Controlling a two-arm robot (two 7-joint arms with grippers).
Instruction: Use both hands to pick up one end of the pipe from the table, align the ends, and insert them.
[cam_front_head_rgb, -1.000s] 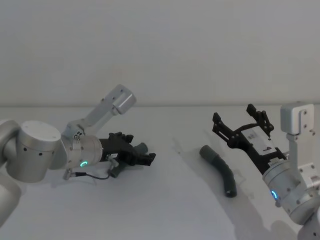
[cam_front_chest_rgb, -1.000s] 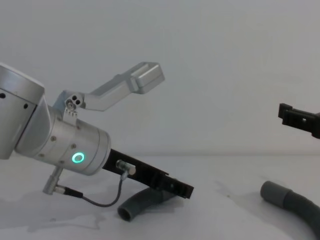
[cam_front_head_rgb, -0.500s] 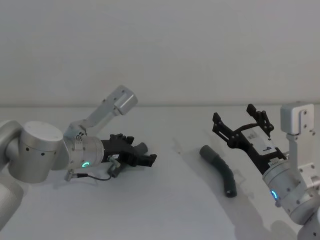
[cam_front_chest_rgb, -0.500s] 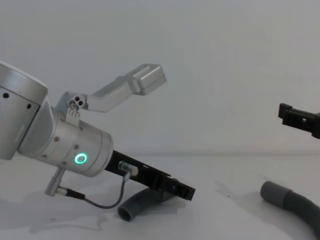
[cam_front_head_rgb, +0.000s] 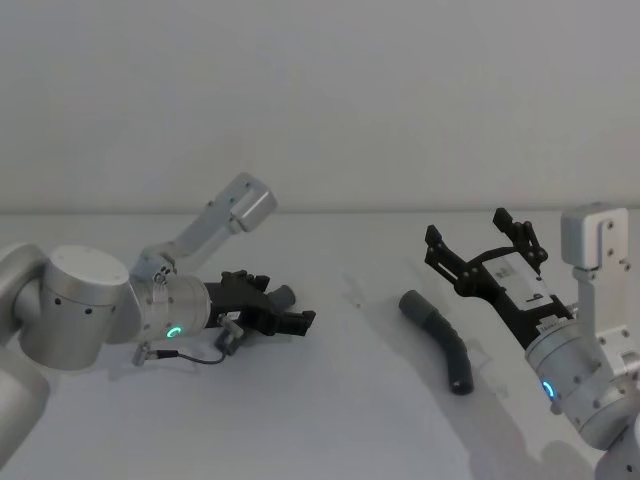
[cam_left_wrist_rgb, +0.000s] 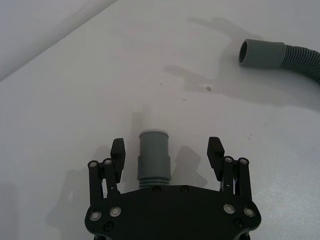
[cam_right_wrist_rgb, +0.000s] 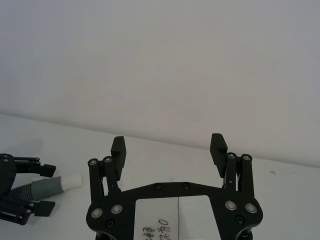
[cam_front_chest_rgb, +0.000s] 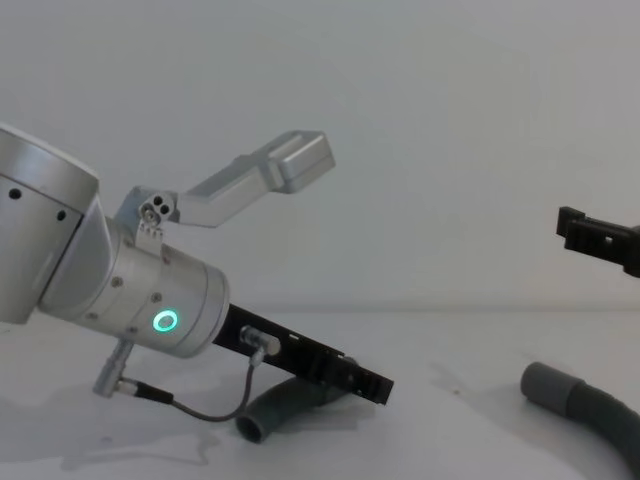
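Straddling short pipe piece on table: left hand, fingers spread either side of cuff, not closed on it. Longer pipe piece laid on table further right, untouched. Right hand raised near it, spread, empty. Nothing lifted; both grasps, alignment, insertion judged outstanding. Counted: two pieces, two hands.

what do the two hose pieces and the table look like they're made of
Short hose piece: likely flexible plastic or rubber, matte dark grey, ribbed with a smooth cuff. Longer hose piece: same look. Table: matte white, probably laminate; no grain or gloss.
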